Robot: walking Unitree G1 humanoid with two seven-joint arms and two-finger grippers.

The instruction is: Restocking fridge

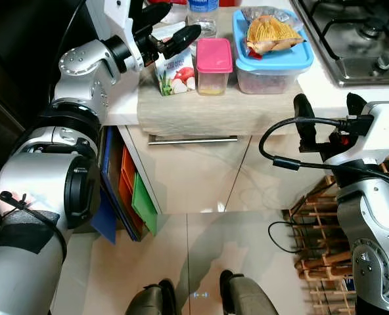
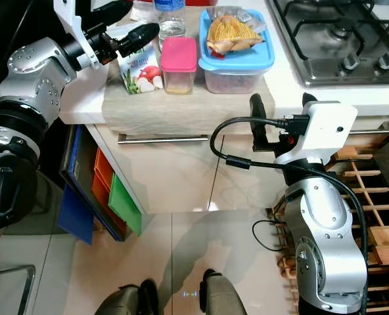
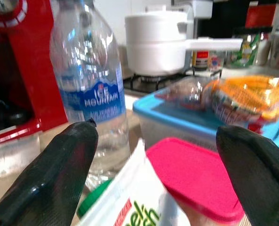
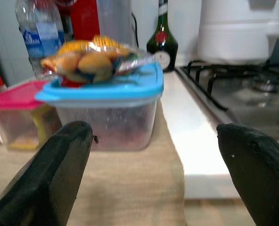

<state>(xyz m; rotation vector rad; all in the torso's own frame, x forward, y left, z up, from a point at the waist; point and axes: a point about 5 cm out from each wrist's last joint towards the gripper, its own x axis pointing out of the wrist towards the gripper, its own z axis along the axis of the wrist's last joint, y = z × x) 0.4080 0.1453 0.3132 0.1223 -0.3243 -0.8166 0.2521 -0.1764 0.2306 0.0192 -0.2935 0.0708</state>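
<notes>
Left gripper (image 2: 124,25) fingers spread over carton (image 2: 140,73) top on counter cloth (image 2: 181,108). Pink-lid tub (image 2: 179,63) beside carton, blue-lid tub (image 2: 237,65) next. Right gripper (image 2: 283,108) fingers apart, at counter edge below blue-lid tub.

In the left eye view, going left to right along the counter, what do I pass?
Left gripper over the white carton → pink-lidded container → blue-lidded container with a wrapped bun on top → gas hob.
</notes>
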